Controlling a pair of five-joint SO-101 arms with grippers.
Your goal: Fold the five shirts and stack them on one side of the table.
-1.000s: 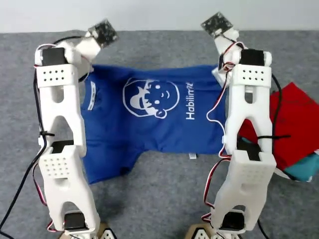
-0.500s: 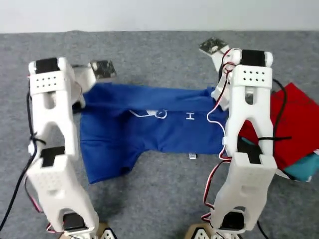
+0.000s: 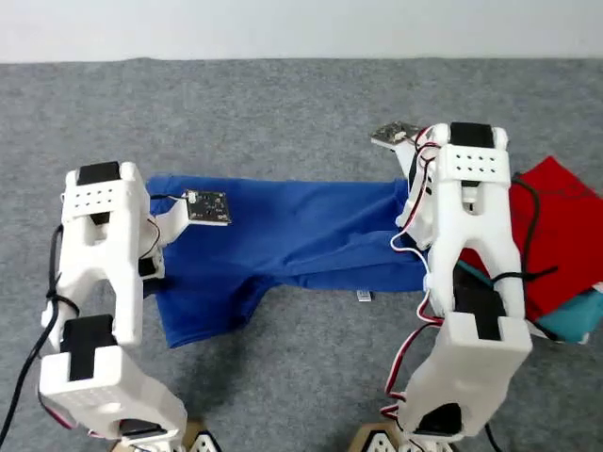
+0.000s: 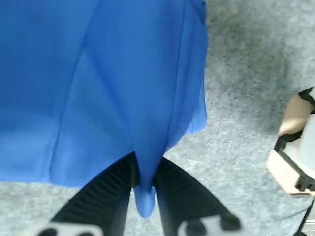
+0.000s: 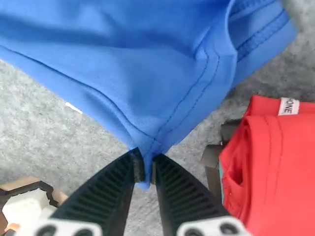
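Fabric of the blue shirt (image 3: 301, 231) is pinched in both grippers: the left gripper (image 4: 145, 173) grips a fold at one end, and the right gripper (image 5: 144, 166) clamps a seamed edge at the other. The shirt spans between them over the grey table (image 3: 283, 104). Just beside the right gripper, a folded red shirt (image 5: 275, 162) rests on a teal shirt (image 3: 577, 320).

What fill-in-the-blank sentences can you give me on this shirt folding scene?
The left pincer and right pincer both pinch the blue shirt, so each is ____.
The folded shirt beside it is ____.
The table cover is ____.
Missing: shut; red; grey.
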